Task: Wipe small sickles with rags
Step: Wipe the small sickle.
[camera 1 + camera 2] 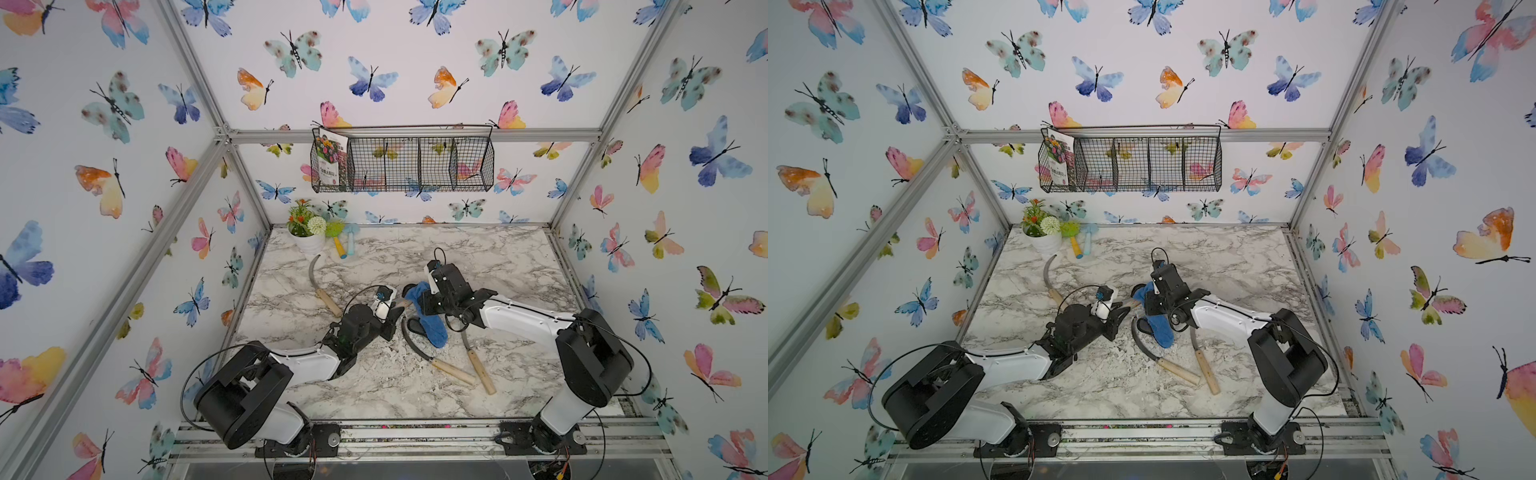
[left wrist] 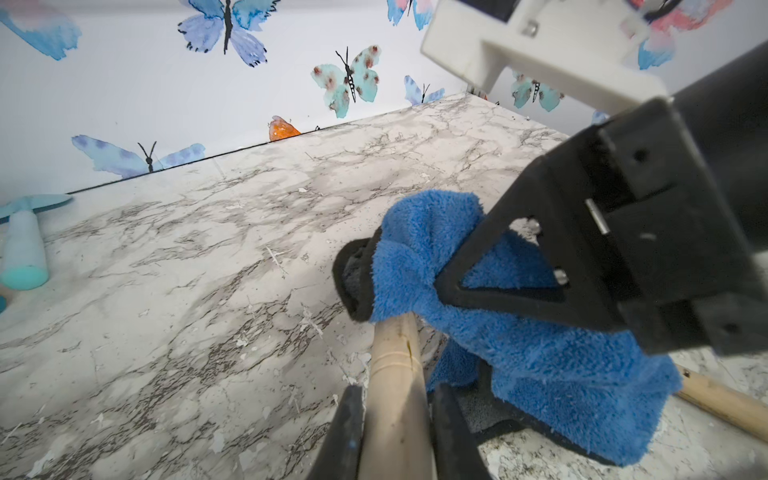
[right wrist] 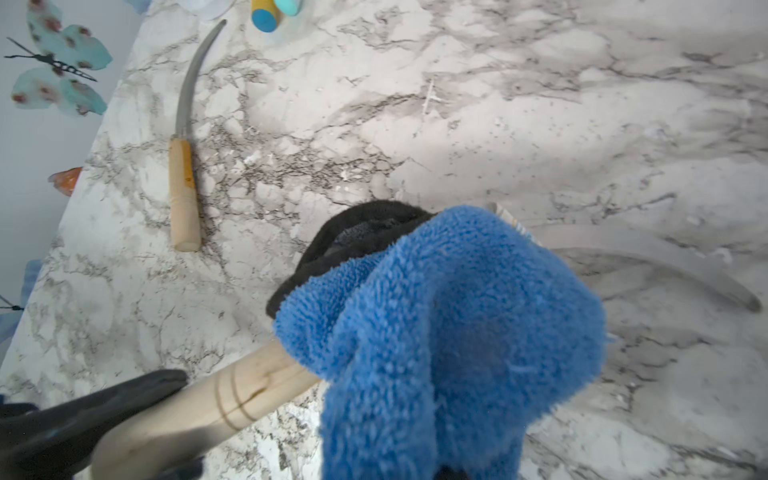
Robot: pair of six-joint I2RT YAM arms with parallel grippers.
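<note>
My left gripper [image 2: 397,395] is shut on the pale wooden handle [image 2: 395,361] of a small sickle, held low over the marble table. My right gripper [image 1: 419,300] is shut on the fluffy blue rag [image 3: 449,332], which drapes over that sickle where handle meets blade. The grey blade [image 3: 665,257] curves out past the cloth. In both top views the two grippers meet mid-table, rag [image 1: 1163,330] hanging between them. The cloth hides my right jaws in the right wrist view. Two more sickles [image 1: 453,371] [image 1: 482,372] lie in front, and a third [image 1: 322,286] at the left.
A white flower pot [image 1: 309,237] stands in the back left corner beside yellow and light-blue toy tools [image 1: 345,245]. A black wire basket [image 1: 403,164] holding a seed packet hangs on the back wall. Aluminium frame posts edge the table.
</note>
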